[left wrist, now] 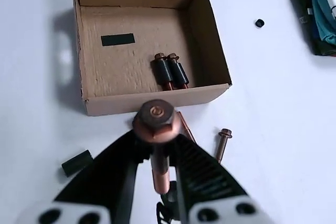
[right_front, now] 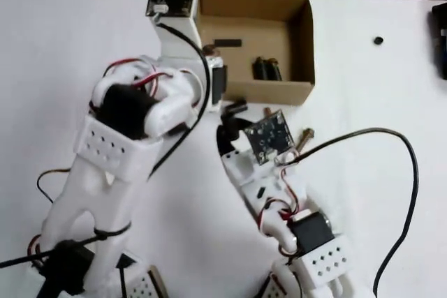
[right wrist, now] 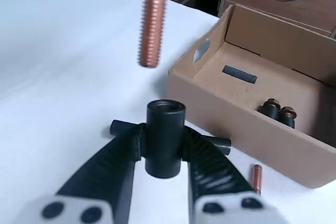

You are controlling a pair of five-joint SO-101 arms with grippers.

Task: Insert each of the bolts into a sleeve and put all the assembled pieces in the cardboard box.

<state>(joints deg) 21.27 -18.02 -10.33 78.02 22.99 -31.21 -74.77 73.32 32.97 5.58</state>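
My left gripper (left wrist: 157, 145) is shut on a copper bolt (left wrist: 156, 121), held upright with its hex head up. In the right wrist view that bolt (right wrist: 152, 24) hangs thread down, a little above and to one side of a black sleeve (right wrist: 165, 137). My right gripper (right wrist: 164, 148) is shut on this sleeve, which stands upright with its bore open at the top. The cardboard box (right_front: 297, 40) holds two assembled pieces (left wrist: 170, 70) side by side. In the high view my right gripper (right_front: 227, 130) sits just in front of the box.
Loose bolts (left wrist: 224, 142) (right wrist: 256, 178) and loose black sleeves (left wrist: 77, 162) (right wrist: 118, 128) lie on the white table in front of the box. A small black knob (right_front: 378, 40) and a dark object (right_front: 440, 29) sit far right. A black cable (right_front: 405, 172) loops by the right arm.
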